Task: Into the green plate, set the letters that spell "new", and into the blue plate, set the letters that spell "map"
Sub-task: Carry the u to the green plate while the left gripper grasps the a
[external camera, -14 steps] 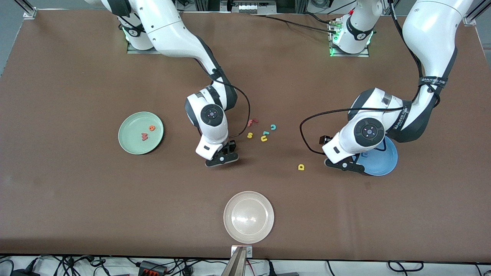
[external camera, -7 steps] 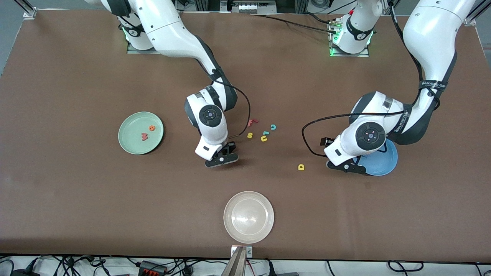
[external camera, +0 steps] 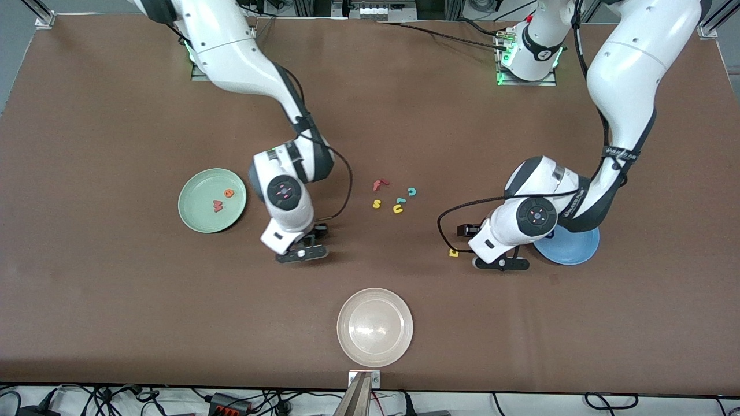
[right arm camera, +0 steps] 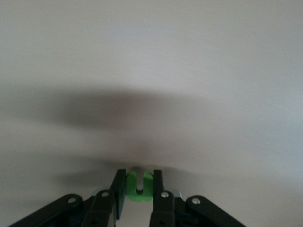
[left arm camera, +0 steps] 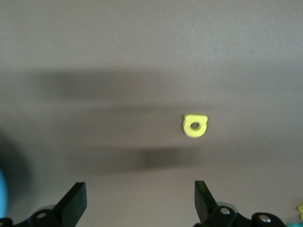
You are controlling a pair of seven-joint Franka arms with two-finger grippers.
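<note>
You are looking down on a brown table with a matte, faintly mottled top under even light that throws soft shadows. Grey floor shows past its corners, and metal frame posts stand at the two corners along the base edge. Below the camera-side edge, black cables and power bricks lie on a pale floor.

The bench looks matt brown; the whitish plate glossy; the arm shells smooth white plastic.
</note>
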